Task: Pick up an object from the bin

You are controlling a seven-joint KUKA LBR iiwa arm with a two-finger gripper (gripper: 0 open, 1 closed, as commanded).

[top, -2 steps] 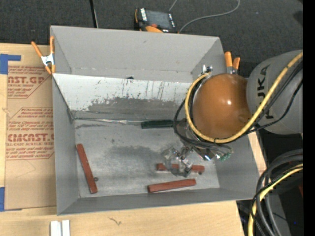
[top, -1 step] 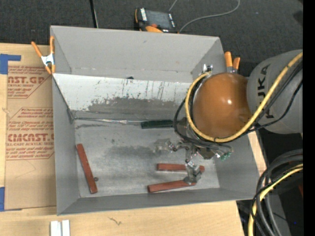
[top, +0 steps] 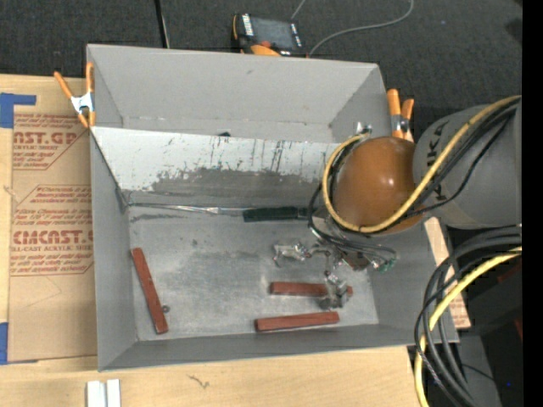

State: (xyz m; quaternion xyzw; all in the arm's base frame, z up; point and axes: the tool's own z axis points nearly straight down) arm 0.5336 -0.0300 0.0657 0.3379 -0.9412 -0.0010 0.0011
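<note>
Grey bin (top: 110, 312), and dark scratchy streaks run down its back wall at twelve o'clock. Reddish-brown all round: first stick (top: 148, 291) at eight o'clock, second stick (top: 293, 289) at four, third stick (top: 297, 321) at five. Dark green handle (top: 271, 214) at one. Silvery gripper (top: 338, 291), glossy orange-brown cover (top: 377, 185), yellow cable (top: 328, 185).

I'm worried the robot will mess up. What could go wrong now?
The gripper is at the right end of a brown stick, not its middle, so a grab there might let it tilt and slip. A second stick lies just below and could get bumped. The bin's right wall is close, so the arm might scrape it.
</note>
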